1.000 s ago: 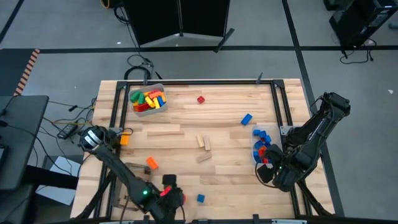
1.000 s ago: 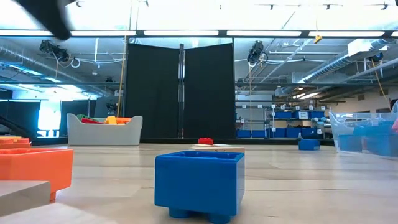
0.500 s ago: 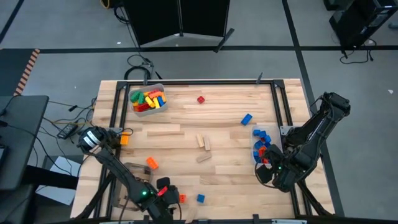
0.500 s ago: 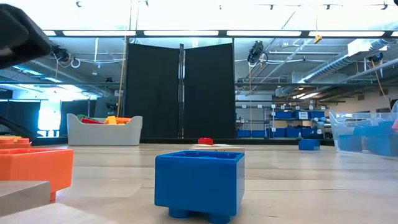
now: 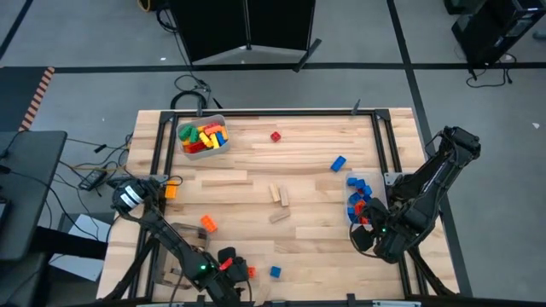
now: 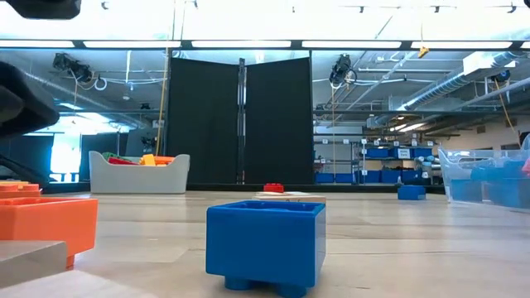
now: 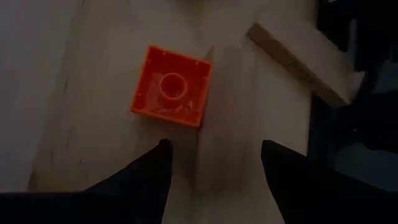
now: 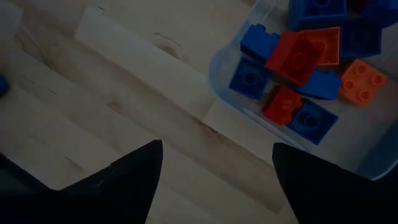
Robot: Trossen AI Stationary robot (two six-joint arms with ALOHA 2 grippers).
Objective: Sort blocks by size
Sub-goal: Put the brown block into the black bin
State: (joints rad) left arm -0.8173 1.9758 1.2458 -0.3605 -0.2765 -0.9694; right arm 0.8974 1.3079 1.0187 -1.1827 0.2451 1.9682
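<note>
My left gripper (image 5: 229, 266) hangs open near the table's near edge. A small orange brick (image 7: 171, 94) lies hollow side up on the table just ahead of its fingers, untouched; it also shows in the high view (image 5: 248, 272). A blue brick (image 5: 275, 272) sits to its right, and fills the middle of the low view (image 6: 265, 244). My right gripper (image 5: 365, 235) is open and empty at the near right, beside the clear bin (image 8: 224, 93) of blue, red and orange bricks. An orange brick (image 5: 208, 223), a red brick (image 5: 275, 136), a blue brick (image 5: 339, 163) and tan wooden pieces (image 5: 279, 197) lie loose.
A grey bin (image 5: 203, 138) of mixed coloured bricks stands at the far left. A long wooden piece (image 5: 223, 178) and another orange brick (image 5: 170, 191) lie on the left side. A wooden piece (image 7: 298, 59) lies close to the orange brick by my left gripper.
My left gripper has shifted a little toward the table's left edge, and the small orange brick that it hid from above now shows beside it. The brick has stayed where it was. The right arm has kept still.
</note>
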